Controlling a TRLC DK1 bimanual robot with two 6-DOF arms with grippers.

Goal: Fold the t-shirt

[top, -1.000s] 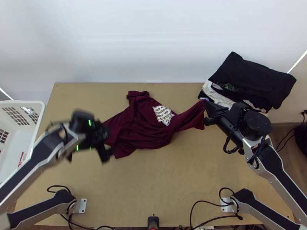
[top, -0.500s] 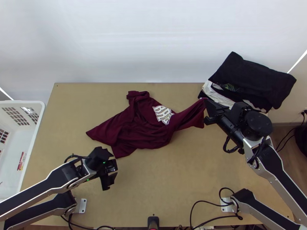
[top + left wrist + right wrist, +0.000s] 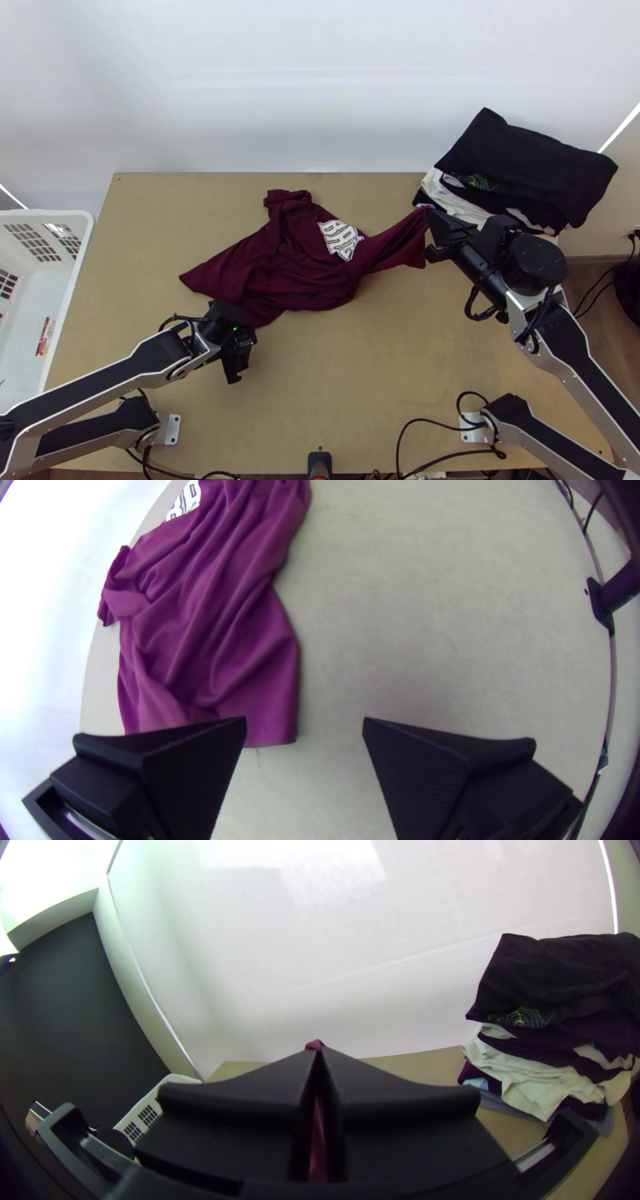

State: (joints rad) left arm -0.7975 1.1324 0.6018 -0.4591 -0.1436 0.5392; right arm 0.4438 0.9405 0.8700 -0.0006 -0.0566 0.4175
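Pinching a bit of the maroon shirt (image 3: 268,268) between its pressed-together fingers, the right gripper (image 3: 433,226) holds one end up near the table's far right corner, just beside the clothes pile (image 3: 520,168). From there the cloth runs in a twisted strip to the body of the shirt, which lies bunched and creased on the far half of the table (image 3: 384,360), around its middle and toward the left. The white print (image 3: 340,239) faces up on the side nearer the right gripper; a crumpled bit sticks out at the far edge, and a pointed corner reaches left. The left gripper (image 3: 242,356) hovers over the shirt's near left corner, its fingers spread wide; in the left wrist view, one finger (image 3: 193,767) overlaps that corner, and tabletop shows between the two. The pile has black cloth on top with pale and dark pieces under it. A white basket (image 3: 80,228) stands at the table's left edge, and black cables (image 3: 400,440) curl along the near edge.
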